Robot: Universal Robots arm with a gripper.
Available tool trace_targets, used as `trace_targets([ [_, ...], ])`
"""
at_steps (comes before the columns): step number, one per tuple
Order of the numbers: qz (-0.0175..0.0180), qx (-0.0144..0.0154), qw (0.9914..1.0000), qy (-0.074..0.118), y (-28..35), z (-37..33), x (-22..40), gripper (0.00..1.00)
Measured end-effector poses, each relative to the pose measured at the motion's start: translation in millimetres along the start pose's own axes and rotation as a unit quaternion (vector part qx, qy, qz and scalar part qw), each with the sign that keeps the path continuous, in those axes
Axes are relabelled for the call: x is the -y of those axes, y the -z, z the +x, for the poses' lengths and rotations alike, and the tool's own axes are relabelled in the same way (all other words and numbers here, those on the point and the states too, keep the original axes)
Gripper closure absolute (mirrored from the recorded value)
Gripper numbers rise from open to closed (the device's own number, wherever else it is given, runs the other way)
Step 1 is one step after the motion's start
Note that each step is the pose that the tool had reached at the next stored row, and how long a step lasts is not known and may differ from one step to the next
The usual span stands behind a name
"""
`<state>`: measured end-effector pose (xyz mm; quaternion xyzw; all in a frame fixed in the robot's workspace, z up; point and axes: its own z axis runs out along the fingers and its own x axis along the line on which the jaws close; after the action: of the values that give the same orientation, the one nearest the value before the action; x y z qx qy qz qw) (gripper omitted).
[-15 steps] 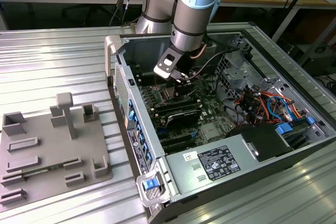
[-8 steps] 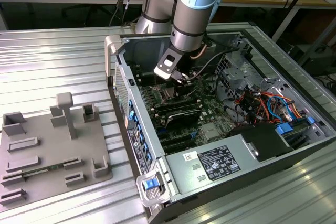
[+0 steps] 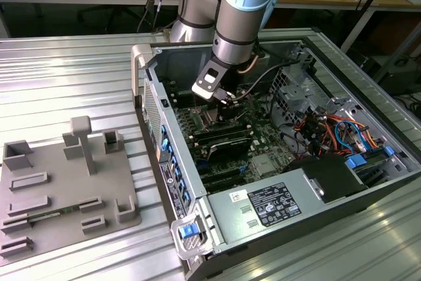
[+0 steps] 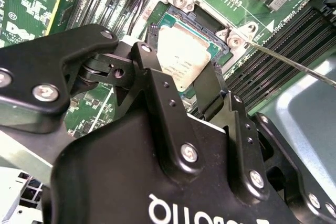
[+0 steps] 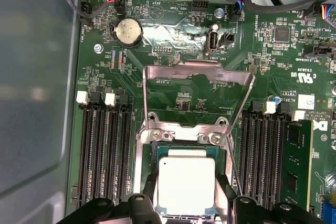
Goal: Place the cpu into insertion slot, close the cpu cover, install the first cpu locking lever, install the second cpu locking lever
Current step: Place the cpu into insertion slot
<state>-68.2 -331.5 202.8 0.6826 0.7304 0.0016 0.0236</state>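
The cpu [image 5: 186, 184], silver top face up, lies level in the insertion slot [image 5: 185, 149], and its pale face also shows in the second wrist view [image 4: 181, 56]. My gripper [image 5: 187, 199] straddles it, with one black finger [image 4: 149, 72] against each of two opposite edges, shut on the chip. The cpu cover [image 5: 197, 72] stands raised on its hinge beyond the socket, its square cut-out showing green board behind. A thin wire locking lever [image 4: 294, 64] sticks out free beside the socket. In the exterior view the gripper [image 3: 220, 100] is low inside the computer case [image 3: 263, 205].
Long black memory slots [image 5: 105, 150] flank the socket on both sides. Cables [image 3: 329, 129] and a power supply [image 3: 276, 202] crowd the case toward the exterior view's right. A grey fixture plate [image 3: 59, 189] lies on the metal table at the exterior view's left.
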Motion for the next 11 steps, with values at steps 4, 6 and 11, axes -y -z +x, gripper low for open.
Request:
trace_targets([
  [4,0.0005,0.0005,0.99991,-0.014,0.1,1.0,-0.1,0.47],
  [6,0.0005,0.0006,0.99989,-0.015,0.1,1.0,-0.1,0.47],
  [11,0.0006,0.0009,0.9998,-0.02,0.0,1.7,-2.0,0.47],
])
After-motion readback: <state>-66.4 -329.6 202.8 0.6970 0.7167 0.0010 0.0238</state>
